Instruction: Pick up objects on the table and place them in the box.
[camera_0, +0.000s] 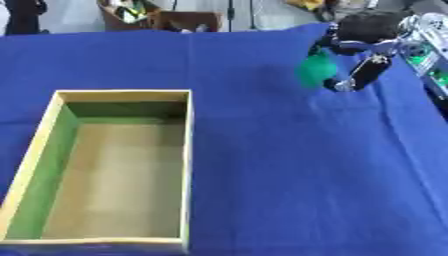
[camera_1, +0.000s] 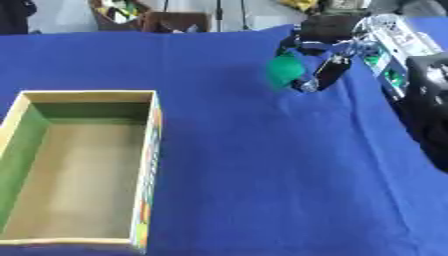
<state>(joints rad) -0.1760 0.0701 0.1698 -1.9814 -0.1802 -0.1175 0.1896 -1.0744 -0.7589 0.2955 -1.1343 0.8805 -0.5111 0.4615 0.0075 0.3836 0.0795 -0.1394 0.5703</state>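
Observation:
A green rounded object (camera_0: 316, 70) hangs above the blue cloth right of centre, blurred. My right hand (camera_0: 360, 49) comes in from the upper right and is shut on it, fingers curled round its right side. An open wooden box (camera_0: 186, 150) with a green inner left wall lies at the lower left, and nothing shows inside it. The hand and the object are well to the right of the box and farther back. My left hand shows in no view.
A blue cloth (camera_0: 289, 175) covers the table. My right arm's silver and green parts (camera_1: 394, 47) run along the right edge. Clutter and a brown crate (camera_0: 188, 20) stand beyond the far edge.

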